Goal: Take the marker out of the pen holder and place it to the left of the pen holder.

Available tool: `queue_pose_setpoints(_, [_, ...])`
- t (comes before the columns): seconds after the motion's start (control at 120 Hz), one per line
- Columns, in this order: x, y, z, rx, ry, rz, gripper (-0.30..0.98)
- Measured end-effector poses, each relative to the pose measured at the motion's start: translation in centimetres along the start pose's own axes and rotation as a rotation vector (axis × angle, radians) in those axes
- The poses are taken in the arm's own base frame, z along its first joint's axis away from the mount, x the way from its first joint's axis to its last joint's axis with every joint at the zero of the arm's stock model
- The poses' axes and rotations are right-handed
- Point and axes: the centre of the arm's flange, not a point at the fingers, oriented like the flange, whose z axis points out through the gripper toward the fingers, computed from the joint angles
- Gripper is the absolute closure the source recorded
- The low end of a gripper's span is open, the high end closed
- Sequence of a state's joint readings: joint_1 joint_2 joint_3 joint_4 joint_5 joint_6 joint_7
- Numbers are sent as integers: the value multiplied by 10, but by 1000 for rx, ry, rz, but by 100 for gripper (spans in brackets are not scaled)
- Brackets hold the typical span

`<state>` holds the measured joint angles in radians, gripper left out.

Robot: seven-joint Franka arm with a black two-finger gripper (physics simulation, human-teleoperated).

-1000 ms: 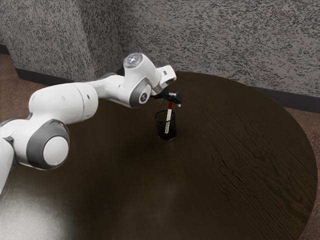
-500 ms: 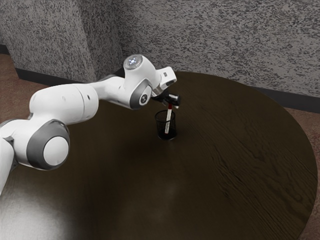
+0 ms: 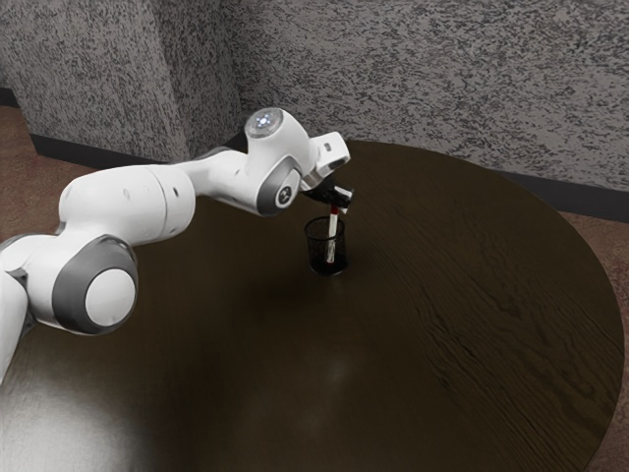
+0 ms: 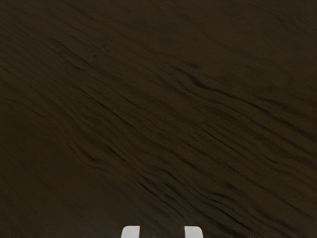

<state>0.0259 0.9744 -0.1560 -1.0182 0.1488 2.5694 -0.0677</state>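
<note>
The black mesh pen holder [image 3: 326, 247] stands on the table in the exterior view. Inside it is the marker [image 3: 332, 236], nearly upright, its white body within the mesh and its red part above the rim. My gripper [image 3: 336, 204] is over the holder, shut on the marker's upper end, which it hides. In the wrist view the pale tips of the gripper [image 4: 162, 232] appear at the lower edge with a narrow gap; the marker cannot be made out there.
A dark round wooden table [image 3: 462, 295] surrounds the holder, its curved edge toward the exterior view's right. Behind it rises a grey textured wall [image 3: 442, 88]. The white arm reaches across from the exterior view's left.
My gripper has drawn in from a wider stance around the marker's top. The marker stands slightly straighter, its lower end shifted a little toward the exterior view's right; the holder has stayed put.
</note>
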Motion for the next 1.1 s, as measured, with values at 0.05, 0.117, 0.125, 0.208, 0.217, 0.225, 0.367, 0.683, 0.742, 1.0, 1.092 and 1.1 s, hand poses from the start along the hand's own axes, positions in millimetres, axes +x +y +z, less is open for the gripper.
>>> queue_pose_setpoints(0.05, [0, 3, -1, 1, 0, 3, 73])
queue_pose_setpoints(0.117, [2, 6, -5, 3, 2, 5, 74])
queue_pose_setpoints(0.125, [2, 7, -5, 4, 3, 5, 74])
queue_pose_setpoints(0.208, [5, 12, -15, 6, 7, 8, 75])
queue_pose_setpoints(0.217, [6, 12, -16, 7, 8, 9, 75])
queue_pose_setpoints(0.225, [6, 13, -17, 7, 8, 9, 75])
queue_pose_setpoints(0.367, [14, 16, -43, 18, 20, 11, 76])
queue_pose_setpoints(0.683, [28, 13, -139, 56, 51, 16, 76])
queue_pose_setpoints(0.742, [29, 11, -159, 64, 59, 13, 76])
queue_pose_setpoints(1.0, [-5, -38, -202, 142, -27, -55, 76])
queue_pose_setpoints(1.092, [-19, -63, -196, 169, -74, -90, 76])
queue_pose_setpoints(1.1, [-20, -65, -196, 172, -78, -94, 76])
